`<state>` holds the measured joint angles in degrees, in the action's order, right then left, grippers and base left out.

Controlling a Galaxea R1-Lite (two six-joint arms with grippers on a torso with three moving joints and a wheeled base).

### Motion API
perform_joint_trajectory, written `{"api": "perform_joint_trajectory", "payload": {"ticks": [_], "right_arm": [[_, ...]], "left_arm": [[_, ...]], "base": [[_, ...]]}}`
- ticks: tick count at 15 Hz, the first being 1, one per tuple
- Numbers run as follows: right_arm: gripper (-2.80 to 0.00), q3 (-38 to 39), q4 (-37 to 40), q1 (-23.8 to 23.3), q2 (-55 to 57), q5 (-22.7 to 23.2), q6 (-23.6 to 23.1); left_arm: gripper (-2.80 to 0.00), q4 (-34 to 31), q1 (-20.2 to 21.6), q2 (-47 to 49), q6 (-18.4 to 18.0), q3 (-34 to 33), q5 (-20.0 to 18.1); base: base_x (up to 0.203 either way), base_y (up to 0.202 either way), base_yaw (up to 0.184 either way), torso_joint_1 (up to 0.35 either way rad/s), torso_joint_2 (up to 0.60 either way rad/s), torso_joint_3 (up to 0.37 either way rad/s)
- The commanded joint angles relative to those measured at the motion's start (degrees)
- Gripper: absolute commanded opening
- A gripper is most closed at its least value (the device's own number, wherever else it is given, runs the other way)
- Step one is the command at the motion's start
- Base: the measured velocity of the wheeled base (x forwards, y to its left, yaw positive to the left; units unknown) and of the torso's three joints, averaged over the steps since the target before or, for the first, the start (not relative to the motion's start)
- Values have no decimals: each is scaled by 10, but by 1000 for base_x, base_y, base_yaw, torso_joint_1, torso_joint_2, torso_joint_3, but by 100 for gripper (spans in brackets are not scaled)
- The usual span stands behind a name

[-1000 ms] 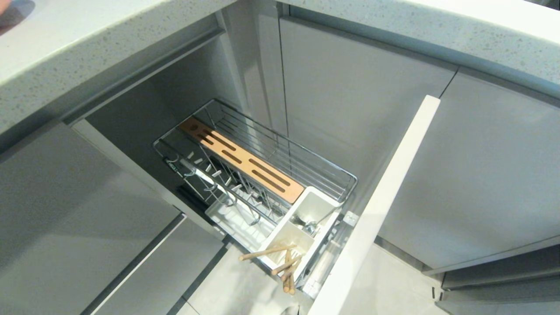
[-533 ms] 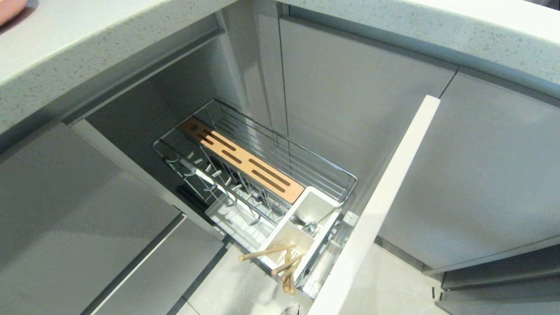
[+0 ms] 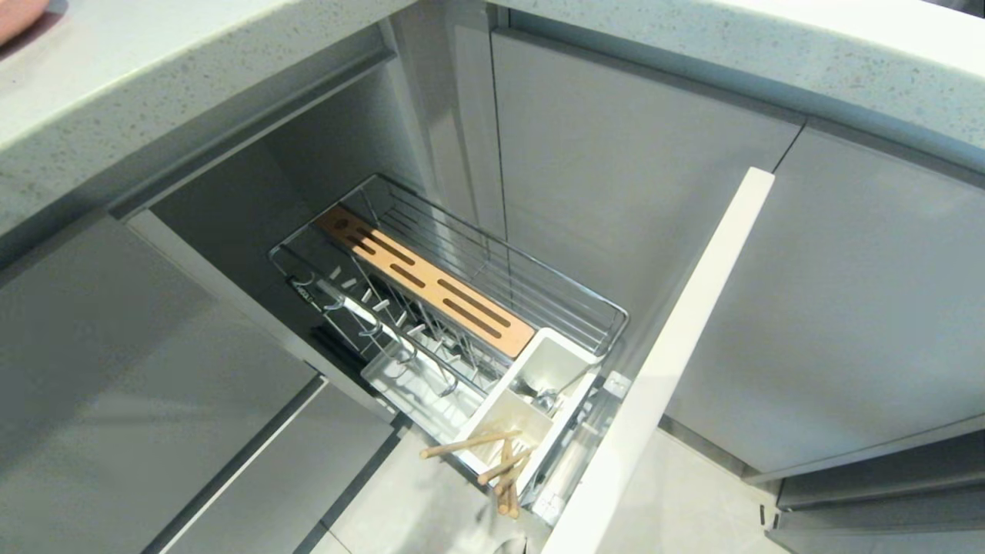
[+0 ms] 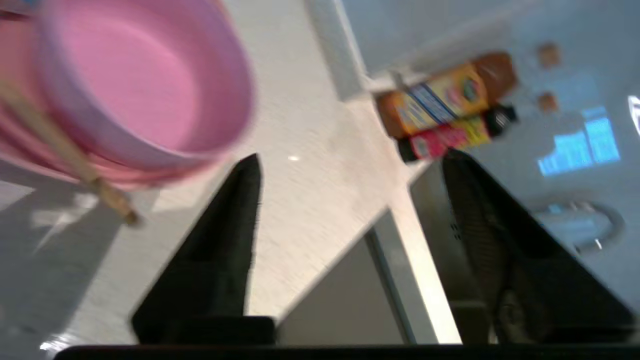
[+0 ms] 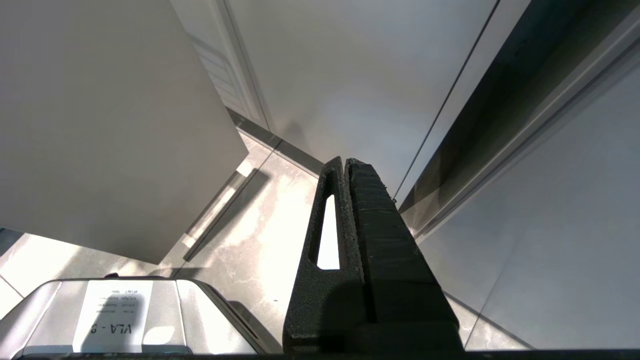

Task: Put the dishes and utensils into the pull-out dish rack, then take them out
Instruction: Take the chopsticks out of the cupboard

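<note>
Pink bowl [image 3: 19,17] further along speckled countertop [image 3: 154,69].

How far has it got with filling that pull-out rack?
Partly done. Wooden chopsticks stand in the white utensil box of the pull-out rack, and something metal lies in its other compartment. The rack's prongs hold no dishes. The left gripper, open and empty, is near the pink bowl on the counter. The right gripper hangs shut, idle.

Black, tapered, rough-textured jaws
</note>
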<state>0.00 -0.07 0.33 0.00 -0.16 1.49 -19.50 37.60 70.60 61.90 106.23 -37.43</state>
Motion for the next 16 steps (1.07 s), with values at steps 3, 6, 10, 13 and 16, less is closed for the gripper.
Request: {"api": "perform_joint_trajectory", "payload": {"ticks": [3, 6, 10, 13, 16], "right_arm": [[-280, 1, 0, 0, 0, 0, 0], [-280, 1, 0, 1, 0, 0, 0], [-280, 1, 0, 0, 0, 0, 0], [-280, 1, 0, 0, 0, 0, 0], [-280, 1, 0, 0, 0, 0, 0]], "left_arm": [[-280, -1, -118, -54, -54, 0, 51], [-280, -3, -296, -81, -130, -17, 142], [-280, -1, -440, -125, -227, -122, 218], [-280, 34, -517, -127, -319, -190, 227], [-280, 39, -589, -125, -351, -223, 232]], "base": [[0, 0, 0, 0, 0, 0], [0, 0, 0, 0, 0, 0], [0, 0, 0, 0, 0, 0], [0, 0, 0, 0, 0, 0], [0, 0, 0, 0, 0, 0]]}}
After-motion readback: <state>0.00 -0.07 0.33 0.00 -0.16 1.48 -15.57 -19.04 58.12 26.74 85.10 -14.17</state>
